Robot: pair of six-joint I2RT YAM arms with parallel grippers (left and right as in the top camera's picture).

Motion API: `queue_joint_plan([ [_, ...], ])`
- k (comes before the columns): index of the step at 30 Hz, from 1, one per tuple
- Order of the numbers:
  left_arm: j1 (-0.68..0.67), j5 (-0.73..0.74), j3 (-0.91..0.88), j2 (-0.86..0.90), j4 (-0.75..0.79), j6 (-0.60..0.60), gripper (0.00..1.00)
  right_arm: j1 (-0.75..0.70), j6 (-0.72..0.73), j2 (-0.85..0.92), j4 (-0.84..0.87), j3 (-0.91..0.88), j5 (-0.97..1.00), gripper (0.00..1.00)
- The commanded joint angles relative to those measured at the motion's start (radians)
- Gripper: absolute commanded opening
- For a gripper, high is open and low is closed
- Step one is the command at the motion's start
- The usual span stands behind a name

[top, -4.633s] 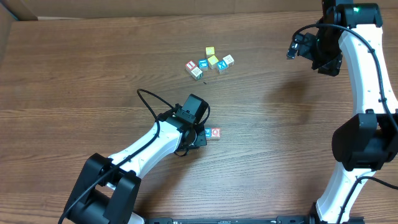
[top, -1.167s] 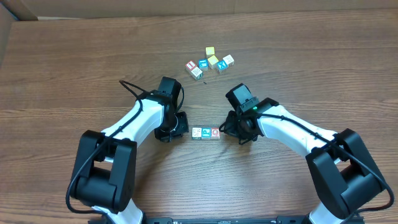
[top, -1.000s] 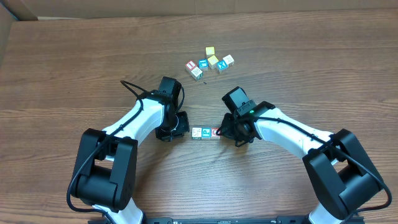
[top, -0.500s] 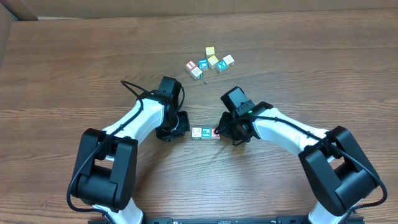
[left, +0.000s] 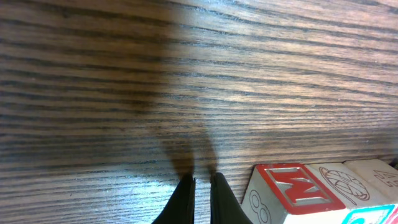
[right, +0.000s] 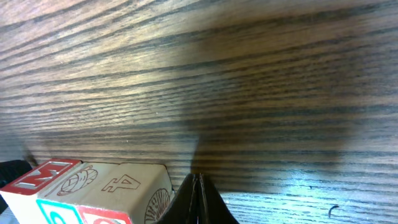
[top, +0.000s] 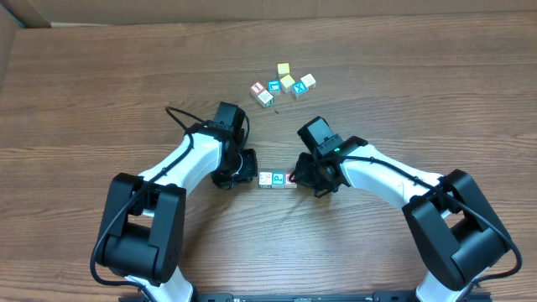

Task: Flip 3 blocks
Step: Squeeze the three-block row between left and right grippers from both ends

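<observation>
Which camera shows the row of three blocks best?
Overhead: the row shows all three blocks, though small. The left wrist view shows it close from one end, cut by the frame's edge; the right wrist view, from the other end, also cut.

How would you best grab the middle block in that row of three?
Probably from straight above, pinching the middle block by its near and far faces. Its other two sides sit flush against the pale block and the red block, so there is no gap to slip into there. Only the faces across the row are free.
</observation>
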Motion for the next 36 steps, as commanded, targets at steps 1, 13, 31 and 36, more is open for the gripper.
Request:
queue_joint_plan([
  [1, -0.001, 0.019, 0.005, -0.01, 0.003, 0.034, 0.04, 0.0, -0.016, 0.01, 0.0, 0.026, 0.002, 0.04],
  [13, -0.001, 0.012, 0.013, -0.028, -0.008, 0.034, 0.04, 0.0, -0.065, -0.016, -0.111, 0.095, 0.059, 0.04],
  [31, -0.046, -0.015, 0.015, -0.05, -0.027, 0.032, 0.04, 0.059, -0.06, -0.027, -0.117, 0.097, 0.08, 0.04],
  [36, -0.047, -0.016, 0.015, -0.05, -0.014, 0.032, 0.04, 0.059, -0.06, -0.027, -0.116, 0.096, 0.09, 0.04],
])
